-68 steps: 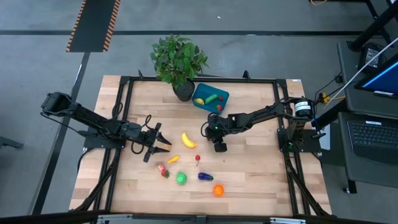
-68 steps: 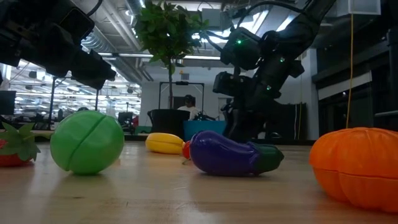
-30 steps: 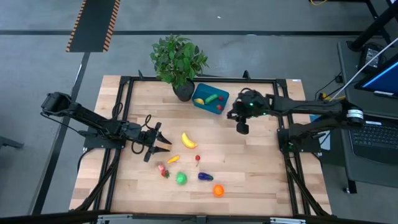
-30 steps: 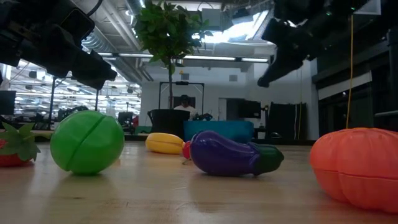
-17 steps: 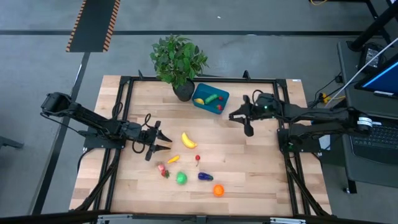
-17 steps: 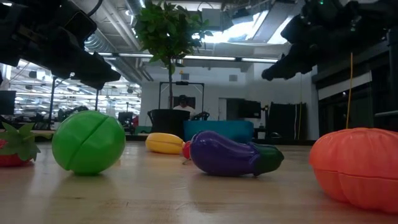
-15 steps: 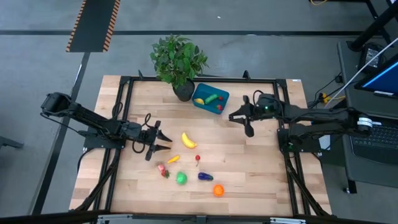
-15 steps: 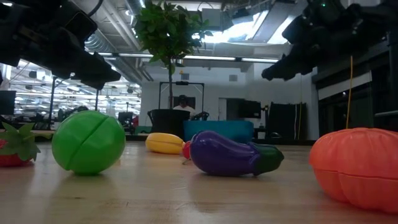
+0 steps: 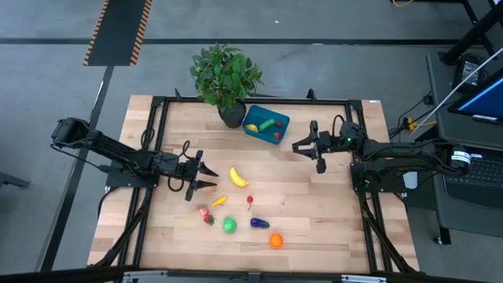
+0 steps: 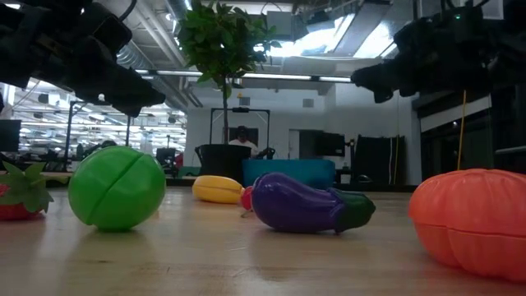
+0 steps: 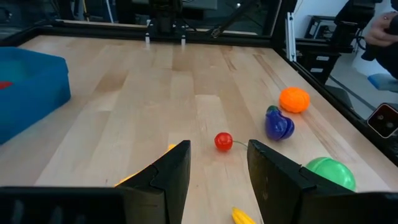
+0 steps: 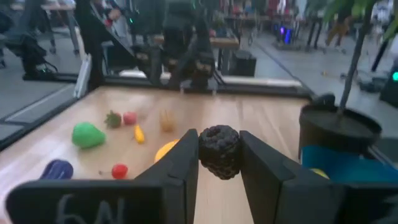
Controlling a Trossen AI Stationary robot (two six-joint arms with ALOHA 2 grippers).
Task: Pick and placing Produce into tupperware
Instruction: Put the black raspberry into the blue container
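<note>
My right gripper [image 9: 298, 146] hangs above the table just right of the teal tupperware [image 9: 260, 114], shut on a dark bumpy berry [image 12: 219, 151]. The tupperware holds a yellow, a green and two red pieces. On the wood lie a banana [image 9: 238, 177], a small carrot [image 9: 218, 201], a cherry [image 9: 250, 200], a strawberry [image 9: 206, 214], a green piece [image 9: 229, 226], an eggplant [image 9: 259, 223] and an orange pumpkin [image 9: 276, 240]. My left gripper [image 9: 211, 179] stands open left of the banana, nothing between its fingers [image 11: 176, 169]. My right gripper pinches the dark berry by its two sides [image 12: 204, 152] between its two fingers. The fingers lie level and point toward the table's left. The berry is lifted clear of the table.
A potted plant [image 9: 225, 75] stands at the far edge, its dark pot [image 9: 232, 117] touching the tupperware's left corner. Black frame rails [image 9: 259, 101] run round the table. The wood at the right half [image 9: 330, 212] is bare. A person [image 10: 242, 136] sits far behind the table.
My right gripper has gone toward the table's right edge and up, and has tipped from pointing steeply down to pointing level, staying shut on the dark berry.
</note>
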